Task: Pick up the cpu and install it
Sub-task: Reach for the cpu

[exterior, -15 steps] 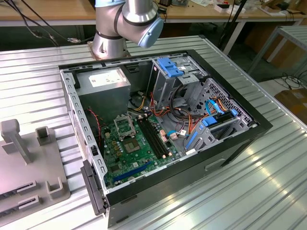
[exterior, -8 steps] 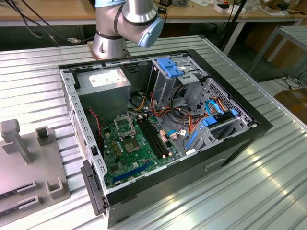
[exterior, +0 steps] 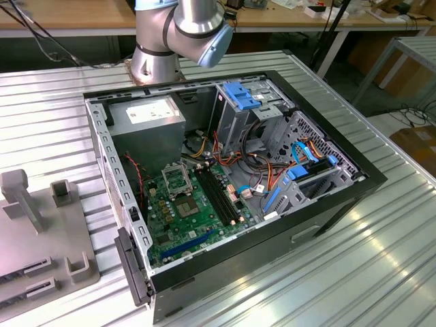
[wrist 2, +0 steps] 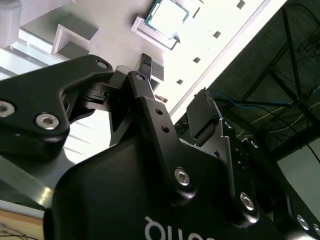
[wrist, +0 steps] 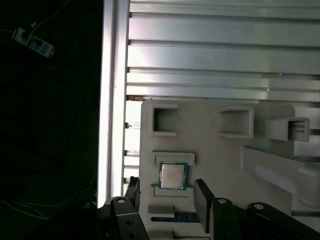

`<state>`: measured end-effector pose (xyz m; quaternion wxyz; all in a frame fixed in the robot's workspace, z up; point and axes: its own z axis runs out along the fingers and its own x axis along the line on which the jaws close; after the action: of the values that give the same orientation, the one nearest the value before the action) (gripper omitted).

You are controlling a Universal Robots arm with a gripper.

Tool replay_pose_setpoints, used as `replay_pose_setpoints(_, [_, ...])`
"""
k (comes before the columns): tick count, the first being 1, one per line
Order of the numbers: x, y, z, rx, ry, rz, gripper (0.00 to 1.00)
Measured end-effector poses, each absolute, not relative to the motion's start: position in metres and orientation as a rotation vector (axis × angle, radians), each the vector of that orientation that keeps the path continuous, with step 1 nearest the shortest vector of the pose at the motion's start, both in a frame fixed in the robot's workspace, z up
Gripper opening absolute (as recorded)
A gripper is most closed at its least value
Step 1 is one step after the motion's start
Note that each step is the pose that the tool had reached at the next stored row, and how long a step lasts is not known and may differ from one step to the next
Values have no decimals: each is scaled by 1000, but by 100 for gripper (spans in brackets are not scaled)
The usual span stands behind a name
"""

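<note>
We see the cpu (wrist: 173,176) lying flat in a recess of the grey holder (wrist: 225,160), which keeps it square for a clean grasp. Our gripper (wrist: 167,192) hangs over it, 2 fingers (wrist: 202,200) half open, holding nothing.

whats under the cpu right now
The cpu lies flat in a shallow seat on the grey tray, with raised lips along two opposite edges. The seat floor directly beneath the chip and the chip's own underside are covered from sight.

Exterior view evenly bright; both wrist views mix glare with deep shadow.
</note>
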<state>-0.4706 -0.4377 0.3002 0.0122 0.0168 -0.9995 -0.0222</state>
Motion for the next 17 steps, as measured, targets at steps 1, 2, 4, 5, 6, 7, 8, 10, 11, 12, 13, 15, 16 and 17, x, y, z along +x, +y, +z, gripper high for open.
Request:
replay_pose_setpoints(1, [-470, -438, 298, 53, -3116, -69, 56])
replay_pose_setpoints(2, [-468, -438, 295, 52, -3116, -68, 56])
replay_pose_setpoints(4, [-467, -438, 292, 52, -3116, -67, 56])
replay_pose_setpoints(5, [-467, -438, 290, 52, -3116, -67, 56])
replay_pose_setpoints(6, [-466, -438, 288, 52, -3116, -66, 56])
replay_pose_setpoints(7, [-466, -438, 287, 52, -3116, -66, 56])
replay_pose_setpoints(8, [-466, -438, 285, 52, -3116, -66, 56])
replay_pose_setpoints(10, [-466, -438, 281, 52, -3116, -66, 56])
replay_pose_setpoints(11, [-466, -438, 280, 52, -3116, -66, 56])
replay_pose_setpoints(12, [-466, -438, 277, 52, -3116, -66, 56])
replay_pose_setpoints(13, [-466, -438, 275, 52, -3116, -66, 56])
replay_pose_setpoints(15, [-466, -438, 271, 52, -3116, -66, 56])
replay_pose_setpoints(16, [-466, -438, 269, 52, -3116, -66, 56])
replay_pose_setpoints(17, [-466, -439, 267, 53, -3116, -66, 56])
